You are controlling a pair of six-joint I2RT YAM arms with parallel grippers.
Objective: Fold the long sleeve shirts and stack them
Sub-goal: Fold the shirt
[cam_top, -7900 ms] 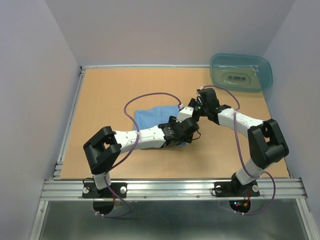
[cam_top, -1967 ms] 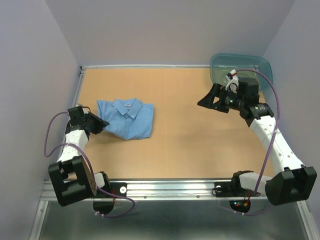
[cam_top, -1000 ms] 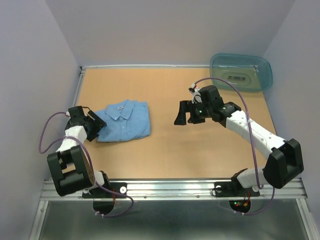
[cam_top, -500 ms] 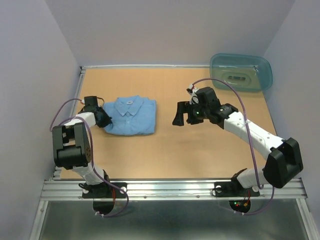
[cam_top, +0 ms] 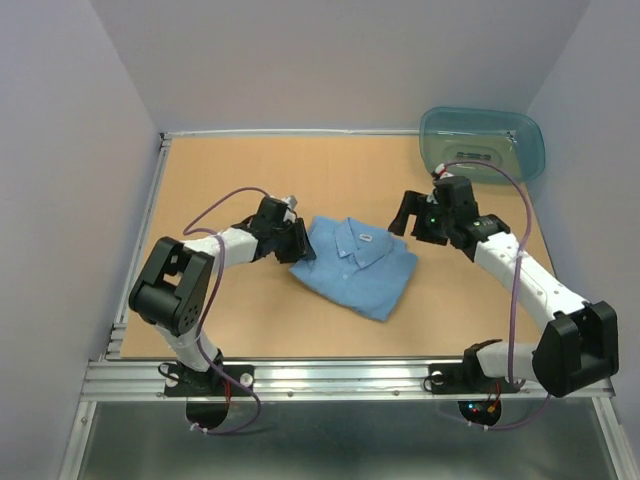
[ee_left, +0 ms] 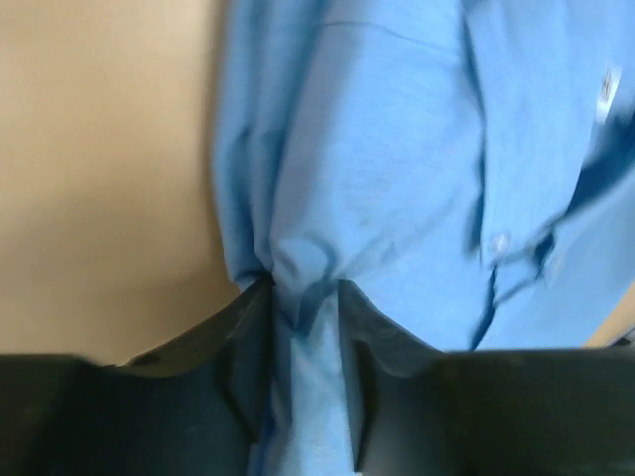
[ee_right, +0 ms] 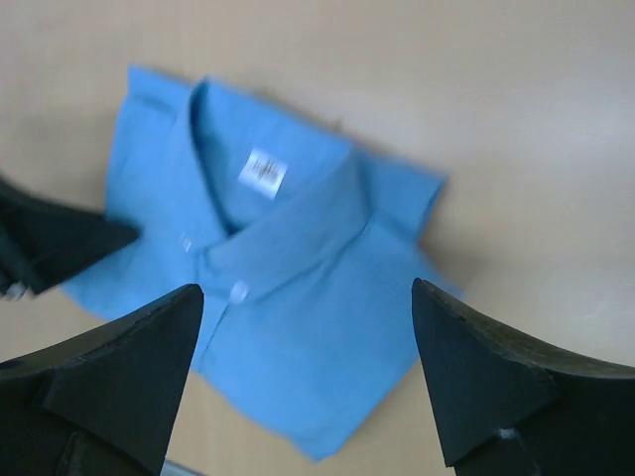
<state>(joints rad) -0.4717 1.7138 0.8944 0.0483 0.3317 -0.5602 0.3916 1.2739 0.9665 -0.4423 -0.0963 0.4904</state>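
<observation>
A folded light blue long sleeve shirt (cam_top: pixel 358 265) lies collar-up near the middle of the wooden table. My left gripper (cam_top: pixel 296 243) is partly open at the shirt's left edge; in the left wrist view the cloth (ee_left: pixel 377 169) bunches between the two black fingers (ee_left: pixel 243 357). My right gripper (cam_top: pixel 405 215) hovers open just right of the collar. Its wrist view looks down on the shirt (ee_right: pixel 278 297) with the white collar label (ee_right: pixel 263 172) showing, and its fingers (ee_right: pixel 129 367) hold nothing.
A translucent teal tub (cam_top: pixel 482 143) stands at the table's back right corner. The table's metal rail (cam_top: pixel 350 375) runs along the near edge, and grey walls close in on three sides.
The left gripper has dragged the shirt rightward from the left side to the table's middle, and the shirt has turned. The right gripper has pulled back to the right.
</observation>
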